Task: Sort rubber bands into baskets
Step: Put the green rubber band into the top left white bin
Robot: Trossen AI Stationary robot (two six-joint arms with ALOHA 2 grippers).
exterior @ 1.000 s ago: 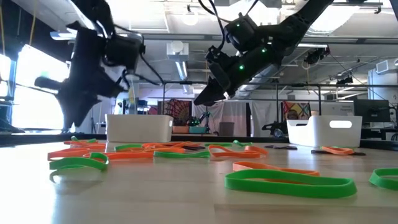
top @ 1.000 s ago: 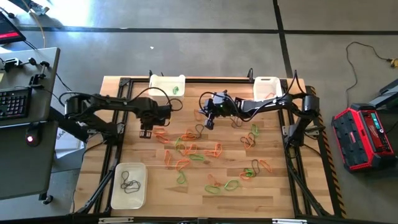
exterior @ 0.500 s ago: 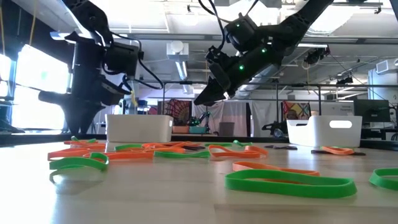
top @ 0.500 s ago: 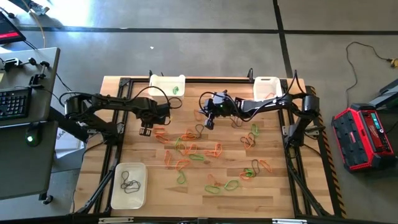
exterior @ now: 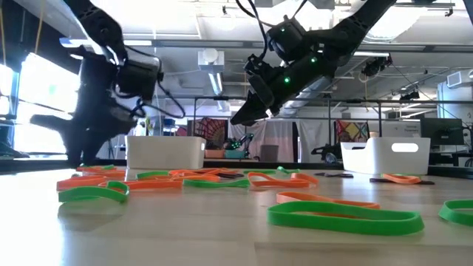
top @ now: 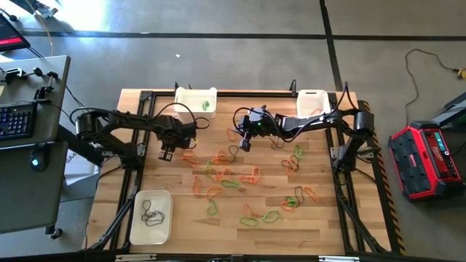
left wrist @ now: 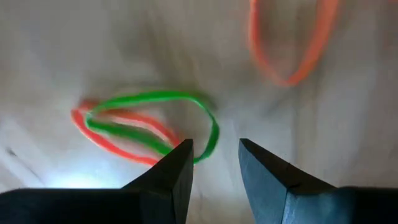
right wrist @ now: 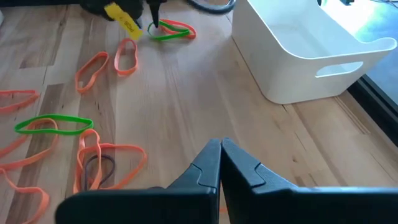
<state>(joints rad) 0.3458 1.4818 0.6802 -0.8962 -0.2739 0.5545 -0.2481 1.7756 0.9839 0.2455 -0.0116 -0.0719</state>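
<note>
Many green, orange and dark rubber bands (top: pixel 226 175) lie loose on the wooden table. Three white baskets stand on it: far left (top: pixel 191 90) with a green band, far right (top: pixel 312 93) with an orange band, near left (top: pixel 138 218) with dark bands. My left gripper (left wrist: pixel 214 155) is open, low over the table (top: pixel 166 153). Its fingers point down at a green band (left wrist: pixel 155 99) lying crossed with an orange band (left wrist: pixel 112 137). My right gripper (right wrist: pixel 221 149) is shut and empty, held above the table's middle (top: pixel 245 143). My left gripper has one fingertip (left wrist: pixel 183 149) right at the near end of the green band (left wrist: pixel 208 140), coming from above. I cannot tell whether it touches the band, which lies flat on the table.
Another orange band (left wrist: pixel 292 43) lies beyond the left gripper. The far left basket (right wrist: pixel 305 50) stands close behind both grippers. Black frame rails run along the table's edges (top: pixel 218 93). A desk with a keyboard (top: pixel 18 120) stands left of the table.
My left gripper has gone down toward the table and a little toward the table's left edge, ending low over the green and orange band pair.
</note>
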